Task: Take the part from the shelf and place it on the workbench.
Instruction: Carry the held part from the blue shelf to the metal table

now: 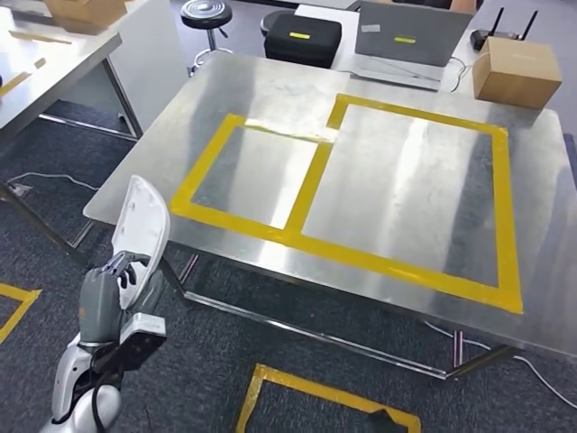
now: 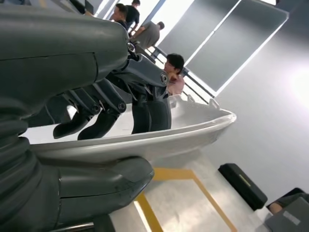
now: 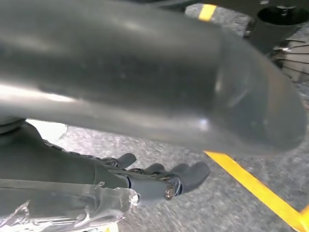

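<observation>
The robot's left hand (image 1: 121, 271) is raised at the lower left of the head view, its dark fingers (image 2: 149, 113) curled over the rim of a white, curved, shell-like plastic part (image 1: 141, 221) and its thick grey thumb (image 2: 105, 186) pressing from the other side, so the part is clamped between them. The part stands nearly upright above the hand, tilted slightly, just beside the near left corner of the wide, shiny metal workbench (image 1: 401, 171) and not touching it. Ahead and to the right of the hand, yellow tape (image 1: 309, 180) marks two rectangles on the bench top, a smaller one nearer the hand and a larger one beyond it. Further off behind the bench lie a black zipped case (image 1: 303, 38), a grey laptop (image 1: 405, 41) and a brown cardboard box (image 1: 517, 72). The right hand (image 3: 153, 176) hangs over grey carpet crossed by a yellow floor line (image 3: 255, 188), its fingers loosely extended and apart with nothing in them.
</observation>
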You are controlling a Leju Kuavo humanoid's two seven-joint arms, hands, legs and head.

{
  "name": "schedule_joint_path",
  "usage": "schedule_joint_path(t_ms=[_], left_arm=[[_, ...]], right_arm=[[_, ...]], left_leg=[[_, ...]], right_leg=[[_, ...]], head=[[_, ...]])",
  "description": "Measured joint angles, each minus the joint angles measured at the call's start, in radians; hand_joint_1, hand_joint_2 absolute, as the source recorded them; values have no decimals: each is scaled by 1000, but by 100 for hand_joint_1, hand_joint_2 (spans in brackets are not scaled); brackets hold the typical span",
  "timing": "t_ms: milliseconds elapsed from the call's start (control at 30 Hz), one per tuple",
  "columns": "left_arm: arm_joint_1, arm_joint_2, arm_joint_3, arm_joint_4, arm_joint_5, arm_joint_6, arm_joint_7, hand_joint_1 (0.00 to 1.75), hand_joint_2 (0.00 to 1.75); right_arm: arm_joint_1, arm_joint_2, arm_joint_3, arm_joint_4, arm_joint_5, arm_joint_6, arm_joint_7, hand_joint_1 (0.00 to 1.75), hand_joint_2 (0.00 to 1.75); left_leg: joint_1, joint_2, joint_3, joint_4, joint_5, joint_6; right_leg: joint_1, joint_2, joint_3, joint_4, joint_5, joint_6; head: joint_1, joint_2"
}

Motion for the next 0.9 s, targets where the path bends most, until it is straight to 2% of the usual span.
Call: schedule_joint_path(t_ms=[67, 133, 167, 233, 267, 300, 333, 367, 400, 433, 467, 500, 600, 633, 667, 767, 800, 833, 867, 900], left_arm=[[0, 0, 0, 0, 0, 0, 0, 175, 175], [-2, -1, 0, 0, 0, 0, 0, 175, 175], [-3, 0, -1, 0, -1, 0, -1, 175, 175], [-4, 0, -1, 1, -1, -1, -1, 175, 175], [-3, 1, -1, 1, -1, -1, -1, 175, 175], [-2, 1, -1, 1, -1, -1, -1, 175, 175], [-2, 1, -1, 1, -1, -1, -1, 175, 175], [-2, 1, -1, 1, -1, -1, -1, 175, 175], [-2, 1, -1, 2, -1, -1, -1, 175, 175], [-2, 2, -1, 2, -1, -1, -1, 175, 175], [-2, 2, -1, 2, -1, -1, -1, 175, 175], [-1, 2, -1, 2, -1, -1, -1, 175, 175], [1, 2, 0, 1, -1, -1, -2, 175, 175], [2, 2, 0, 1, -1, -1, -3, 175, 175], [2, 2, 1, 1, -1, -1, -4, 175, 175], [3, 3, 1, 1, 0, -2, -7, 175, 175], [5, 3, 1, 1, 0, -2, -7, 175, 175], [6, 3, 1, 1, 0, -2, -7, 175, 175], [7, 3, 0, 1, 0, -2, -7, 175, 175], [6, 3, 0, 1, 0, -2, -7, 175, 175]], right_arm=[[-1, 0, 2, 0, 0, 0, 0, 0, 0], [-3, 0, 3, 0, 0, -1, 0, 0, 0], [-4, 0, 3, 0, 0, -1, 0, 0, 0], [-4, 0, 3, 0, 0, -1, 0, 0, 0], [-3, 0, 3, 0, 0, 0, 0, 0, 0], [-2, 0, 3, 0, -2, 0, -1, 0, 0], [-2, 0, 3, 0, -4, 1, -2, 0, 0], [-2, 0, 3, 0, -7, 3, -4, 0, 0], [-2, 0, 3, 0, -11, 5, -7, 0, 0], [-2, 0, 3, 0, -13, 6, -9, 0, 0], [-2, 0, 3, 1, -15, 7, -11, 0, 0], [-2, 0, 3, 1, -15, 7, -11, 0, 0], [-4, 0, 3, 1, -15, 8, -12, 0, 0], [-6, 0, 3, 1, -16, 10, -12, 0, 0], [-8, 0, 3, 1, -16, 12, -12, 0, 0], [-9, 0, 3, 1, -17, 18, -12, 0, 0], [-7, 0, 3, 1, -17, 18, -12, 0, 0], [-5, 0, 3, 1, -17, 19, -12, 0, 0], [-4, 0, 3, 1, -18, 19, -12, 0, 0], [-4, 0, 3, 1, -18, 21, -12, 0, 0]], left_leg=[[0, -1, 5, 0, -3, -10], [-1, 10, -14, 46, -5, -18], [-2, 17, -46, 99, -16, -22], [-3, 26, -131, 221, -61, -28], [-3, 27, -168, 261, -81, -30], [-3, 28, -189, 272, -86, -29], [-3, 28, -194, 251, -68, -27], [-4, 29, -185, 204, -29, -24], [-4, 32, -169, 141, 27, -20], [-6, 37, -154, 80, 71, -16], [-8, 41, -144, 38, 101, -12], [-9, 44, -139, 12, 115, -7], [-6, 40, -123, 1, 109, 8], [-5, 40, -113, -1, 107, 13], [-3, 40, -104, -2, 102, 18], [-3, 37, -90, -2, 85, 22], [-3, 34, -84, -2, 79, 22], [-3, 32, -76, -2, 72, 20], [-2, 30, -66, -2, 65, 18], [-2, 30, -55, -2, 58, 16]], right_leg=[[0, -2, 13, -5, -4, -12], [-4, -2, 33, -12, -12, -23], [-5, -3, 43, -15, -19, -28], [-5, -5, 61, -17, -35, -34], [-5, -5, 71, -17, -44, -35], [-4, -5, 82, -17, -53, -35], [-4, -5, 96, -17, -64, -35], [-4, -5, 111, -17, -75, -34], [-4, -5, 123, -18, -86, -32], [-2, -4, 134, -16, -98, -28], [0, -4, 140, -17, -108, -23], [2, -4, 147, -17, -116, -16], [4, -6, 172, -22, -130, 3], [3, -7, 165, -3, -138, 8], [1, -7, 143, 41, -154, 12], [-4, -7, 19, 228, -228, 23], [-5, -7, -11, 255, -235, 25], [-6, -7, -25, 248, -219, 26], [-6, -7, -22, 206, -177, 24], [-7, -11, -6, 141, -119, 22]], head=[[-1, 0], [-3, 0], [-4, 0], [-5, 0], [-5, 0], [-5, 0], [-5, 0], [-5, 0], [-5, 0], [-6, 0], [-6, 0], [-5, 0], [-1, 0], [1, 0], [2, 0], [5, 0], [5, 0], [5, 0], [5, 0], [5, 0]])
